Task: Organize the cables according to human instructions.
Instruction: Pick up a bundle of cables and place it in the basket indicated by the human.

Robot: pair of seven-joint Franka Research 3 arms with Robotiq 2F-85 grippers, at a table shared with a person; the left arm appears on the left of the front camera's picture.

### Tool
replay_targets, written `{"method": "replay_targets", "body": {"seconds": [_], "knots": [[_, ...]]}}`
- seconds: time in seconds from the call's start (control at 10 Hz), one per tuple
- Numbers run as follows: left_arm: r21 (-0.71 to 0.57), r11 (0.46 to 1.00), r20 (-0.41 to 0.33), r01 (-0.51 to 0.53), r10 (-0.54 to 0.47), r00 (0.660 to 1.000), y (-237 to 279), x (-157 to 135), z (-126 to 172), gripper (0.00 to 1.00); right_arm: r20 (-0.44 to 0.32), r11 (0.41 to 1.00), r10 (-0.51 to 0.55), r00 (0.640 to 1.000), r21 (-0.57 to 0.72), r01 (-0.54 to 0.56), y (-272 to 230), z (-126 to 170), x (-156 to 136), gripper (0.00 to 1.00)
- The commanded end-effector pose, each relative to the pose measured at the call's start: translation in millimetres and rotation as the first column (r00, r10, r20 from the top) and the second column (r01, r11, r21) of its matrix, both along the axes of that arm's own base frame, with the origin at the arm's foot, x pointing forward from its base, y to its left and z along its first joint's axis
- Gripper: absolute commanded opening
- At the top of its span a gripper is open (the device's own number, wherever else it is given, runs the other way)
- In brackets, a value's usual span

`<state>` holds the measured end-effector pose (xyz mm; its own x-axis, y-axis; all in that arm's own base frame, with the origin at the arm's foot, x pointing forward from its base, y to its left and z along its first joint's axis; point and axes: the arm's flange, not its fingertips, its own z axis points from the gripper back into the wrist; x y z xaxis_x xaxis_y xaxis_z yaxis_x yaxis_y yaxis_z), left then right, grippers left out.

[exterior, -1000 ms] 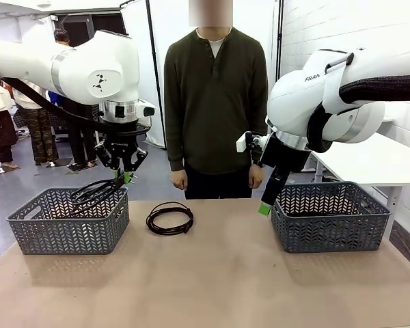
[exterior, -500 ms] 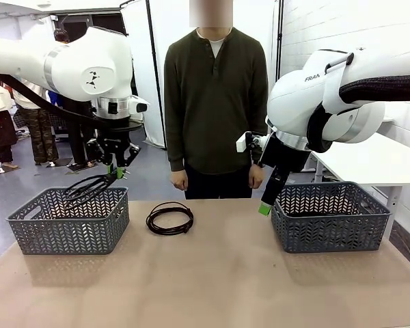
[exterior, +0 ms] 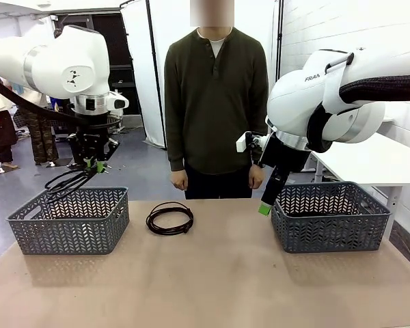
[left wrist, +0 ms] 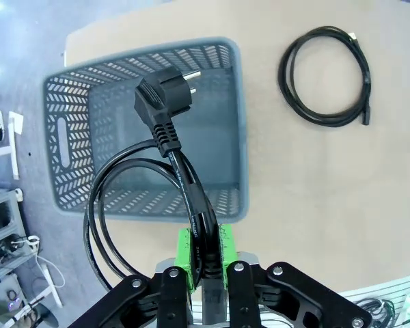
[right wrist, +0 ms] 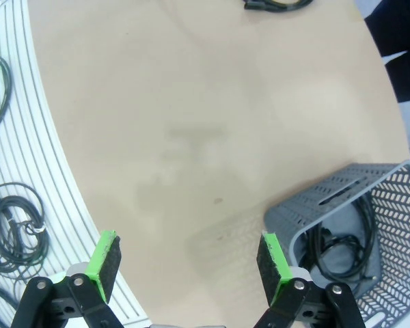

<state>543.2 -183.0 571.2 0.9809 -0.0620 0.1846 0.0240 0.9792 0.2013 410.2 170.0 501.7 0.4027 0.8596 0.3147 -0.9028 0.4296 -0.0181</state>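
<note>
Left gripper (left wrist: 203, 249) is clenched on a coiled black cable (left wrist: 171, 157), the cord pinched between its green pads, with the loops drooping to one side and a large round mains plug (left wrist: 162, 104) sticking out ahead of the fingers. Seen from the front, this gripper hangs above the far edge of the left basket (exterior: 68, 222), a grey perforated tub at 9 o'clock on the table (exterior: 212, 280); the loops hang out towards the basket's 11 o'clock corner, and I cannot tell whether they brush the rim. A second cable (exterior: 169, 219), a flat round coil, lies on the bare table just beside that basket's right wall, at about 11 o'clock from the table's centre. Right gripper (right wrist: 188, 263) is released, pads wide apart with nothing between them, poised just off the 10 o'clock corner of the right basket (exterior: 331, 219), which stands at 3 o'clock. Dark coiled cables (right wrist: 342, 236) lie inside that basket. The person (exterior: 215, 102) stands at 12 o'clock behind the far edge, arms down, hands at the thighs.
</note>
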Motion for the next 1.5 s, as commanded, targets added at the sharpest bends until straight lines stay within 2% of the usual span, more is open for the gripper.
{"method": "replay_targets", "body": {"seconds": [0.0,0.4,0.7,1.0,1.4], "knots": [[-0.014,1.000,0.026,0.022,-0.022,0.999,25.8,6.7,-5.7,0.00,0.001,1.000,-0.002,1.000,-0.002,0.002,0.4,-1.1,0.5,1.00],[-0.054,0.998,0.012,-0.028,0.029,1.000,48.0,16.6,-24.1,0.00,0.001,1.000,-0.002,1.000,-0.002,0.002,0.4,-1.1,0.5,1.00],[-0.051,0.998,0.030,-0.047,0.048,0.998,56.6,24.2,-42.2,0.00,0.001,1.000,-0.002,1.000,-0.002,0.002,0.4,-1.1,0.5,1.00],[-0.019,1.000,0.037,-0.024,0.024,0.999,59.3,35.9,-43.3,0.00,0.001,1.000,-0.002,1.000,-0.002,0.002,0.4,-1.1,0.5,1.00],[-0.028,0.999,0.051,-0.045,0.046,0.998,65.2,43.9,-50.6,0.00,0.001,1.000,-0.002,1.000,-0.002,0.002,0.4,-1.1,0.5,1.00]]}}
